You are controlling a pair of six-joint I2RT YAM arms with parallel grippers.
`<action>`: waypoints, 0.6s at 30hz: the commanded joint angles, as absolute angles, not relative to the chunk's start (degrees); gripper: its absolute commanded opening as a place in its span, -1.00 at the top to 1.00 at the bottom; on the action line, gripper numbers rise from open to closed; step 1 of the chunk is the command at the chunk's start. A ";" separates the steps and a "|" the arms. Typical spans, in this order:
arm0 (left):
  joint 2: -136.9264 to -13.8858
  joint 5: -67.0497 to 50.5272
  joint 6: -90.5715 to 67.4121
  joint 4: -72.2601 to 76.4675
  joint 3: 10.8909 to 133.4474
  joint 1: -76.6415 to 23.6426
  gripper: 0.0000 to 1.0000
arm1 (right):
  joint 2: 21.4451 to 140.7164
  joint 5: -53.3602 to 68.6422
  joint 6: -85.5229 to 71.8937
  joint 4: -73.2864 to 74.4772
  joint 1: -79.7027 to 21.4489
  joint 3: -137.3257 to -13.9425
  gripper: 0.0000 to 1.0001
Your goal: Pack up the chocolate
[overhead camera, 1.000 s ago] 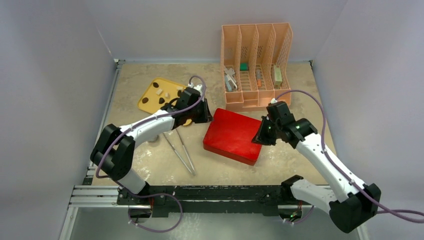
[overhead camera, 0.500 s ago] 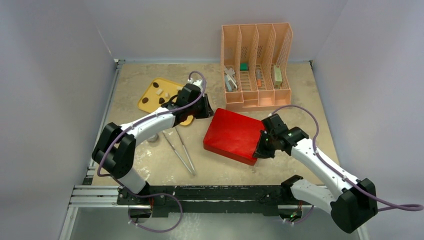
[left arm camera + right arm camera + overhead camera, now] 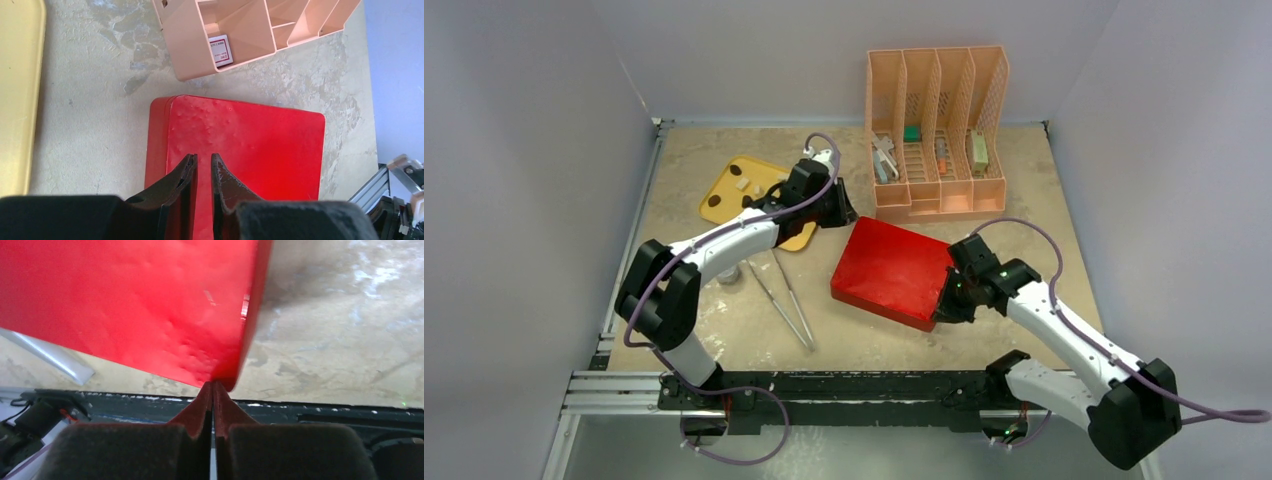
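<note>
Far-left on the counter (image 3: 686, 160): yellow tray (image 3: 720, 213) with the chocolate (image 3: 742, 184) loose on it, cream and dark pieces, partly hidden by the left arm. Mid-counter: red box (image 3: 892, 272), lid on, lying flat and skewed to the counter edges. Left hand (image 3: 844, 212) is over the box's far-left corner; wrist view shows a narrow gap between the fingers (image 3: 186, 172), nothing held. Right hand (image 3: 941, 306) is at the box's near-right corner, fingers pressed together, tips touching that corner, grasping nothing. Peach organizer (image 3: 939, 130) stands at the far edge. Tweezers (image 3: 789, 300) lie near the left arm, toward the near edge.
</note>
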State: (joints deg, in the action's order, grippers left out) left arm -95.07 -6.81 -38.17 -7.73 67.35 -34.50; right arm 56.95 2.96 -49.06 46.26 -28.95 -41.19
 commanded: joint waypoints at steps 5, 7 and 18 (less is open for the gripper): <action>-94.64 -7.80 -38.59 -1.56 66.60 -34.28 0.70 | 57.22 0.21 -49.24 50.34 -29.97 -42.24 1.00; -95.62 -7.82 -38.58 -1.17 67.57 -34.28 0.71 | 56.61 -0.78 -48.91 51.41 -29.97 -47.24 1.00; -105.69 -4.27 -38.01 -2.27 71.19 -34.28 0.82 | 53.82 -0.09 -48.00 44.47 -29.99 -51.40 1.00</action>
State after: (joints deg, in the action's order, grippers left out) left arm -101.67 -6.76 -38.41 -2.20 69.04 -34.50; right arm 55.31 0.75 -48.42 47.13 -29.74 -51.42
